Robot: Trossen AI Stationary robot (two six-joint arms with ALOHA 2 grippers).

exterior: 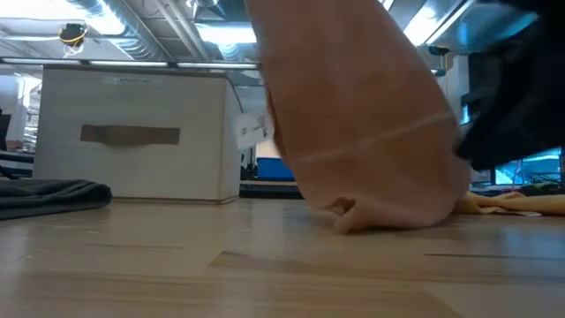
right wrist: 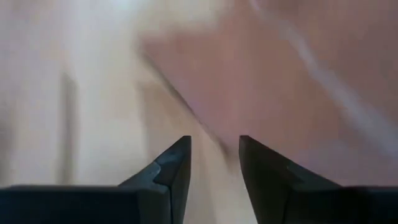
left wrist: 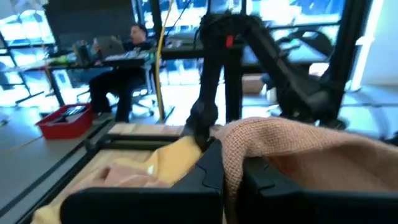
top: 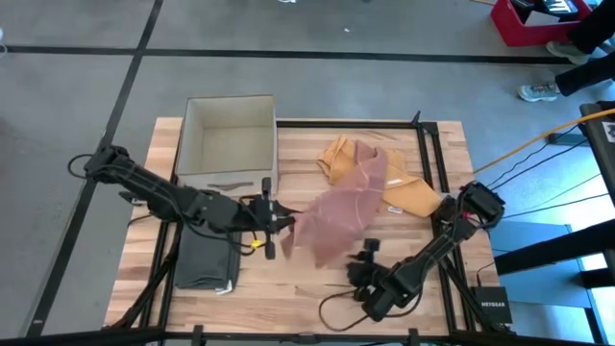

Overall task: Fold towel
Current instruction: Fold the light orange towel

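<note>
Pink towel (top: pixel 338 213): mid-surface, one corner lifted, rest draped down onto wooden surface (top: pixel 288 288); lower edge rests on the wood in low view. Left tool (top: pixel 281 225): pressed together, pinching the towel's left corner; terry weave shows over its fingers (left wrist: pixel 211 168) in left wrist view. Right tool (top: pixel 364 258): near front edge, just beside towel's lower hem, fingers (right wrist: pixel 174 163) spread w/ a gap, holding nothing.

Surroundings: yellow cloth (top: pixel 408 192), crumpled, lies partly under the pink towel toward the rear right. Open-topped box (top: pixel 229 139), pale, rectangular, at rear left. Dark grey folded towel (top: pixel 205 259), flat stack, front left, under left arm. Black frame rails (top: pixel 428 154) cross the surface.

Materials: towel soft, looped texture w/ woven band; surface butcher-block planks, smooth. Person seated at desk beyond, in left wrist view (left wrist: pixel 127 53).
</note>
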